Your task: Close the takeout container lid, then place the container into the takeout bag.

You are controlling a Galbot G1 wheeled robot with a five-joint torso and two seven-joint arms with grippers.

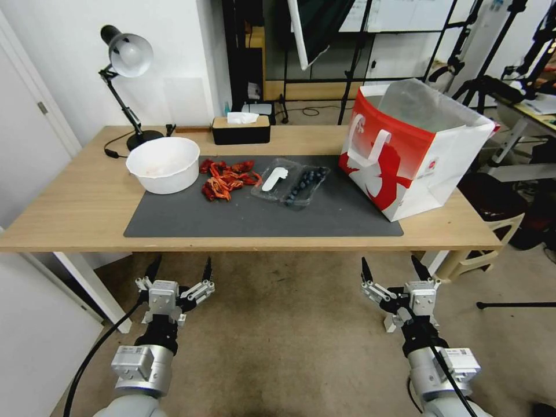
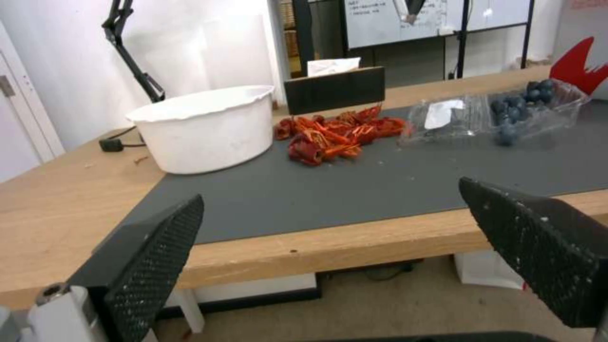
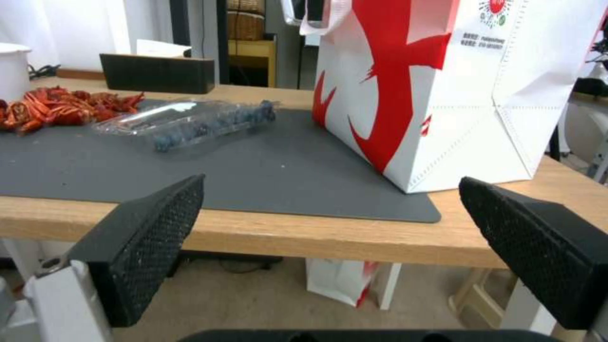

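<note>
Small print runs in two short lines beneath a round red-and-green logo on the white side panel of the takeout bag [image 3: 443, 95], standing at the table's right end; its characters are too small to read. The white sticker on the lid [image 1: 274, 178] shows no legible lettering.

The takeout bag [image 3: 443, 85] is cut off by the upper and right picture edges in the right wrist view; its opening and most of its handles fall outside the picture. In the left wrist view, a white strip of it [image 2: 579, 64] with a red print enters at the picture edge. Print on the lid [image 1: 274, 178] label is too small to read. The bag interior [image 1: 423, 104] is visible only partway down; its floor is hidden.
</note>
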